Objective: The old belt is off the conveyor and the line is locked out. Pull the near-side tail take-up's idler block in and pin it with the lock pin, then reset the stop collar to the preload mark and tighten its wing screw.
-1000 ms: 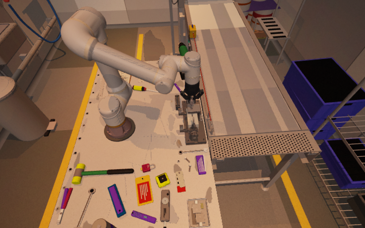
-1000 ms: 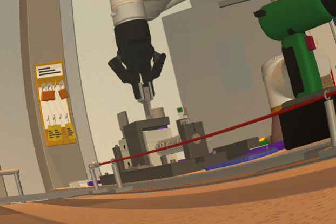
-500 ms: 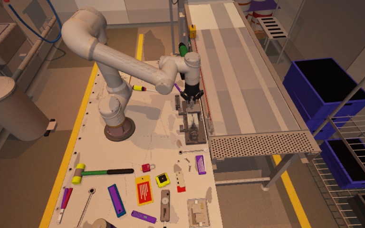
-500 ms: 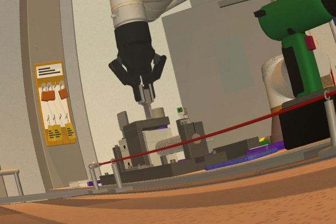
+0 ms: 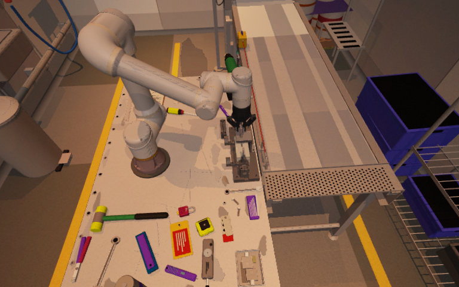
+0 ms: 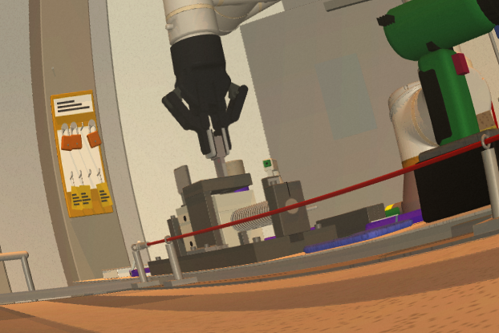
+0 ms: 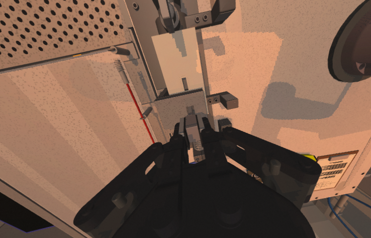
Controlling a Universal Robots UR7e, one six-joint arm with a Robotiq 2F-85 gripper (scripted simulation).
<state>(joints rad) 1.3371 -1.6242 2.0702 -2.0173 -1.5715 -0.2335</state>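
The lock pin (image 6: 219, 157) is partly hidden: its head sits between the fingers of my gripper (image 6: 217, 148), which is closed on it, while its shaft runs down into the dark bridge (image 6: 219, 184) over the take-up frame. The pale idler block (image 6: 231, 217) sits under that bridge, with the coil spring (image 6: 251, 213) between it and the grey stop collar (image 6: 289, 205). A small green-topped wing screw (image 6: 269, 166) stands above the collar. From the wrist camera the pin (image 7: 193, 129) points at the bridge plate (image 7: 181, 106), beyond which lies the block (image 7: 176, 63).
The conveyor bed (image 5: 296, 89) runs along the bench's right side, ending in a perforated guard (image 5: 328, 181). A red pull cord (image 6: 322, 197) crosses in front of the take-up. A green power tool (image 6: 443, 60) stands nearby. Hand tools, a padlock (image 5: 186, 210) and tags lie on the bench's near end.
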